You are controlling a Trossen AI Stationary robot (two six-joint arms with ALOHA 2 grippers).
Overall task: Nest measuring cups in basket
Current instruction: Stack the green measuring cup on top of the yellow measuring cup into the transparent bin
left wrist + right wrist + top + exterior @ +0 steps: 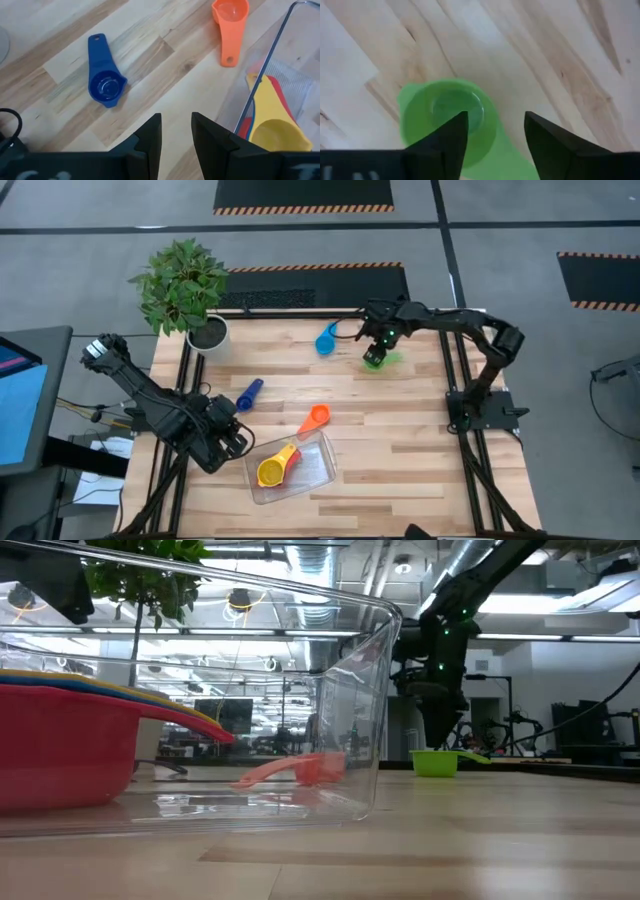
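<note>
The clear basket (322, 472) lies near the table's front edge, holding a yellow cup (273, 470) nested on a red cup (60, 750). An orange cup (314, 420) lies at its far corner and a blue cup (104, 80) to its left, both on the wood. Farther back are a light blue cup (327, 340) and a green cup (440, 115), which stands upright on the table. My right gripper (495, 132) hangs open just above the green cup, one finger over its bowl. My left gripper (176, 130) stands left of the basket with a narrow gap between its fingers and nothing in it.
A leafy plant in a white pot (205, 330) stands at the table's far left corner. Bare wood lies on the table's right half and along its near right edge.
</note>
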